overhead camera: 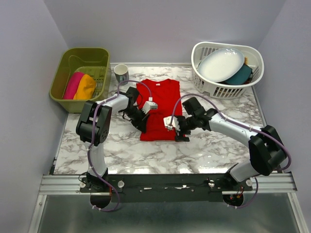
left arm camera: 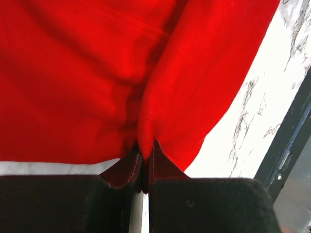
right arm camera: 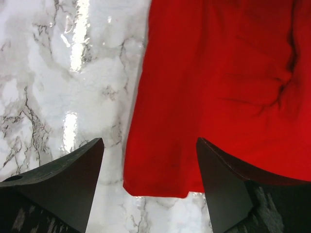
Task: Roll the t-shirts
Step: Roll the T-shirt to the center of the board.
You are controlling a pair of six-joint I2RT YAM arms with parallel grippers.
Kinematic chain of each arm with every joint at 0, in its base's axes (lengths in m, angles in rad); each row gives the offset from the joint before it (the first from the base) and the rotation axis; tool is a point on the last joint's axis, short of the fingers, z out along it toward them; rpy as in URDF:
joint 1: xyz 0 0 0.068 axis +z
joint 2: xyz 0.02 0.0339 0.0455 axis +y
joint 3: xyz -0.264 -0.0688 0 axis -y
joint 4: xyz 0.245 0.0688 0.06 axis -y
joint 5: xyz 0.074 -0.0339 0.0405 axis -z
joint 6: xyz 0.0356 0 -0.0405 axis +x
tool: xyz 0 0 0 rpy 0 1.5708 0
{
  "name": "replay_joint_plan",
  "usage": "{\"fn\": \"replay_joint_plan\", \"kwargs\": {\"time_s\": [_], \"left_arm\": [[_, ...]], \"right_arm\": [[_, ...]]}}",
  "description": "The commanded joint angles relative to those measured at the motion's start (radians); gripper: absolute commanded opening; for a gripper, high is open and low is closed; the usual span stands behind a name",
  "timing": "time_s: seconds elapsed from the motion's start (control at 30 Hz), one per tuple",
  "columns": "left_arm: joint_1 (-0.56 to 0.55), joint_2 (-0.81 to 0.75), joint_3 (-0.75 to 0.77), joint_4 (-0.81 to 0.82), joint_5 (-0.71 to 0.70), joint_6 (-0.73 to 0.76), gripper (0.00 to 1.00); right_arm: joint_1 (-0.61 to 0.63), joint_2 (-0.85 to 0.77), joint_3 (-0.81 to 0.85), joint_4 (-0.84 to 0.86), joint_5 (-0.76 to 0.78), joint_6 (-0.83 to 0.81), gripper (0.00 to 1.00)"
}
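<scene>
One-sided pulling could skew the red shirt (overhead camera: 158, 104): our left gripper (left arm camera: 144, 145) pinches eight o'clock, right gripper (right arm camera: 149, 143) gapes unclosed.

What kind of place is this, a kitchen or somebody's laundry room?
Most likely a robot test booth dressed like a home: plain grey walls box in a marble-patterned table, two robot arms are bolted to a metal rail, and a red cloth t-shirt lies staged between them.
</scene>
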Motion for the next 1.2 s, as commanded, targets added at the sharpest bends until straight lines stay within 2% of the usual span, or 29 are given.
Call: {"fn": "replay_joint_plan", "kwargs": {"time_s": [0.0,0.17,0.4,0.5,0.6,0.77,0.87,0.9,0.97,1.0,1.03,1.1,1.17], "left_arm": [[-0.003,-0.011,-0.040,-0.006,-0.043,-0.044,0.10],[-0.003,0.014,-0.029,-0.029,-0.037,-0.080,0.06],[-0.003,0.015,-0.054,-0.012,-0.057,-0.126,0.06],[-0.003,0.022,-0.057,-0.016,-0.063,-0.131,0.07],[-0.001,0.023,-0.058,-0.018,-0.066,-0.140,0.09],[0.009,-0.009,-0.081,-0.019,-0.052,-0.142,0.24],[0.032,-0.076,-0.113,0.008,-0.048,-0.162,0.29],[0.039,-0.140,-0.147,0.025,-0.039,-0.159,0.31],[0.043,-0.222,-0.190,0.085,-0.028,-0.143,0.36],[0.043,-0.309,-0.231,0.106,-0.028,-0.131,0.37],[0.043,-0.358,-0.256,0.155,-0.025,-0.099,0.46],[0.030,-0.514,-0.342,0.253,-0.041,-0.065,0.48],[0.004,-0.613,-0.403,0.316,-0.075,-0.010,0.53]], "right_arm": [[0.061,-0.018,-0.088,0.083,0.042,-0.038,0.85],[0.086,-0.018,-0.139,0.182,0.134,-0.012,0.85],[0.095,-0.024,-0.205,0.328,0.227,-0.044,0.84],[0.095,-0.011,-0.216,0.336,0.251,-0.061,0.84],[0.095,0.014,-0.226,0.344,0.269,-0.070,0.81],[0.099,0.043,-0.275,0.407,0.312,-0.119,0.75],[0.099,0.054,-0.312,0.457,0.323,-0.150,0.64],[0.099,0.061,-0.312,0.456,0.323,-0.159,0.55],[0.099,0.060,-0.293,0.439,0.306,-0.153,0.44],[0.099,0.061,-0.280,0.403,0.300,-0.142,0.33],[0.099,0.069,-0.260,0.376,0.294,-0.132,0.29],[0.098,0.075,-0.201,0.286,0.260,-0.102,0.25],[0.098,0.091,-0.136,0.235,0.228,-0.066,0.25]]}}
